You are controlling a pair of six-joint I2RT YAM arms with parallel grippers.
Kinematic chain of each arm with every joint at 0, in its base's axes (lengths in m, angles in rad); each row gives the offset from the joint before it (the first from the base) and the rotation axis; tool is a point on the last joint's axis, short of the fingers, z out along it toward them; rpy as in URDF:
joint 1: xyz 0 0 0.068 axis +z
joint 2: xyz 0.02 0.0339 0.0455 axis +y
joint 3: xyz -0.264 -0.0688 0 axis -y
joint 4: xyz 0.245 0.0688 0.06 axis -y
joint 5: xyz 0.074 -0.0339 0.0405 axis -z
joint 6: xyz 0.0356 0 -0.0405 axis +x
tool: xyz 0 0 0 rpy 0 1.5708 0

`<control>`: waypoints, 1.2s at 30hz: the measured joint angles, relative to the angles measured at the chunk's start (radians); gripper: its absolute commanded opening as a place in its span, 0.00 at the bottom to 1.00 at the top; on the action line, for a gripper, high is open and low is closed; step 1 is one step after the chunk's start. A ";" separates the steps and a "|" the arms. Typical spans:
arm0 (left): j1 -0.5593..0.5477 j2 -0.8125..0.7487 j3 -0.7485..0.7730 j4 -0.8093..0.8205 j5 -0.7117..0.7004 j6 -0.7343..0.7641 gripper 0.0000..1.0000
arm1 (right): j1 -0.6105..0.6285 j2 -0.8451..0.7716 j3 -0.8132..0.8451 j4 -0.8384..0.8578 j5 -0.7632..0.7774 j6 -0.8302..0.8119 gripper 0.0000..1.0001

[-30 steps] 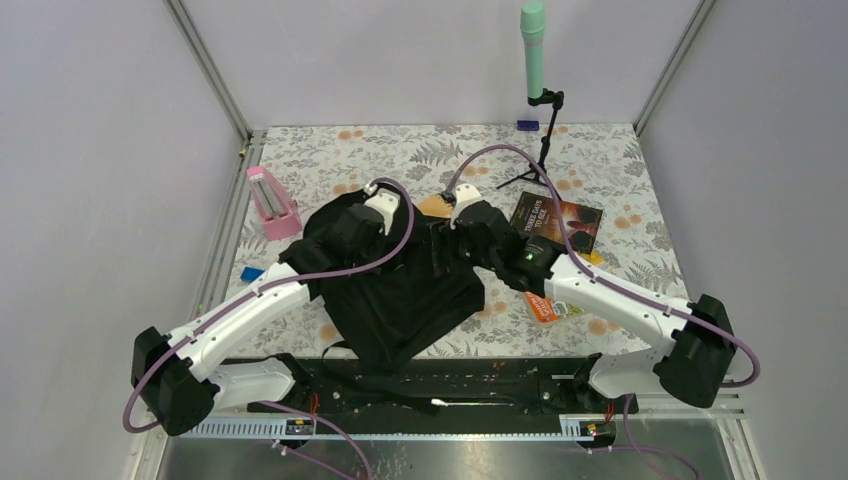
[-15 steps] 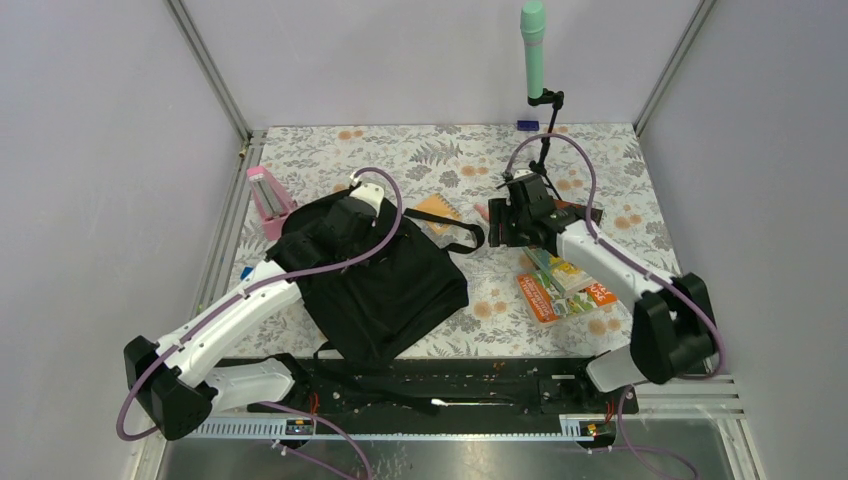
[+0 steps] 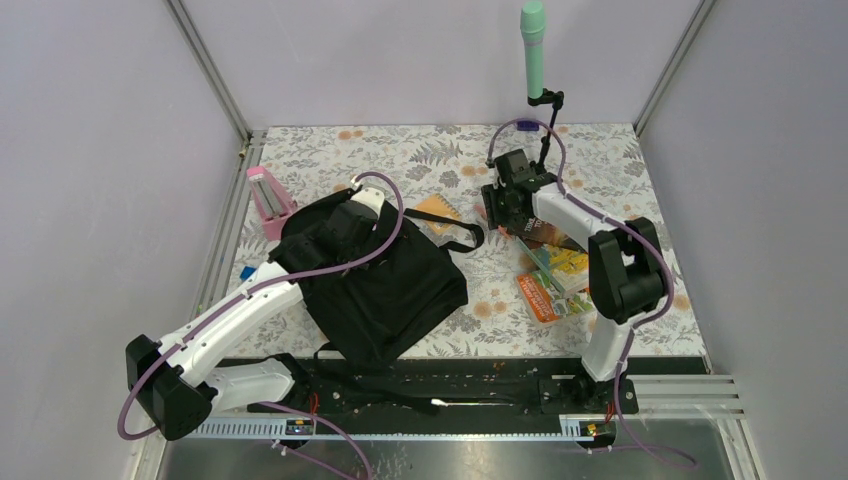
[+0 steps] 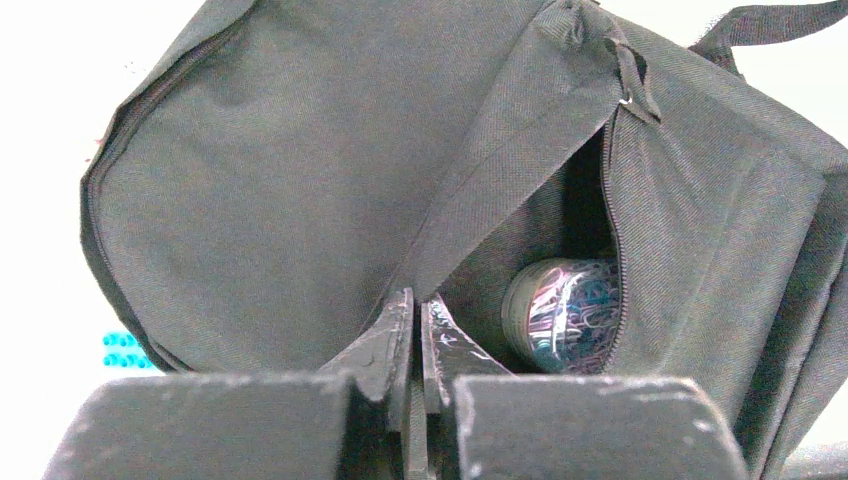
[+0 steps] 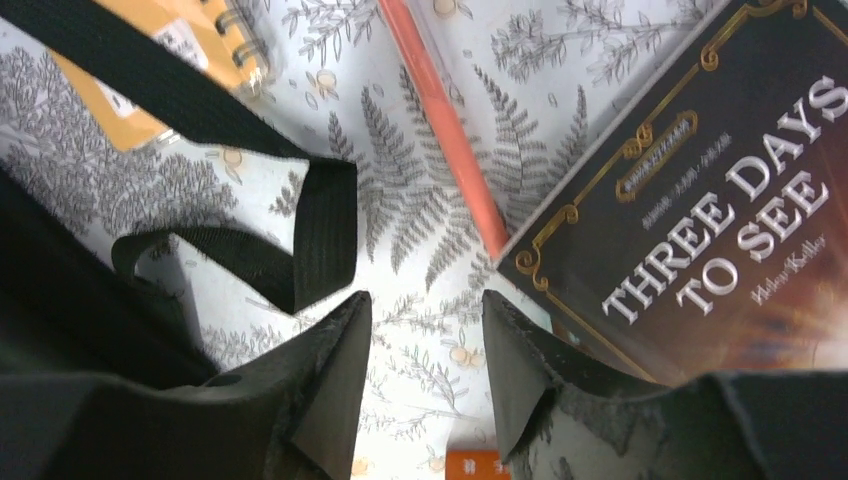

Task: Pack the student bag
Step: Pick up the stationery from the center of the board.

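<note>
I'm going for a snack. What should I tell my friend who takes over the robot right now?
Left claw: shut, pinching the edge of the student bag, holding it open.
Right claw: open, empty, above the table beside the Three Days to See book.
Done: a round jar lies inside the bag.
Left to pack: that book, the orange spiral notebook, the thin red stick and the colourful books, all on the table.

Left claw (image 4: 416,300) pinches the student bag (image 4: 290,170), arm outstretched; right claw (image 5: 425,305) gapes, pointing down.
</note>
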 measured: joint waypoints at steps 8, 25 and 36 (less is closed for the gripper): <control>0.000 0.000 0.000 0.000 0.005 -0.007 0.00 | 0.000 0.142 0.145 -0.053 -0.016 -0.060 0.49; 0.000 -0.014 -0.001 0.000 0.017 -0.018 0.00 | -0.042 0.299 0.291 -0.177 -0.033 -0.001 0.51; 0.000 -0.024 -0.002 0.000 0.020 -0.018 0.00 | -0.043 0.324 0.313 -0.205 -0.064 0.023 0.43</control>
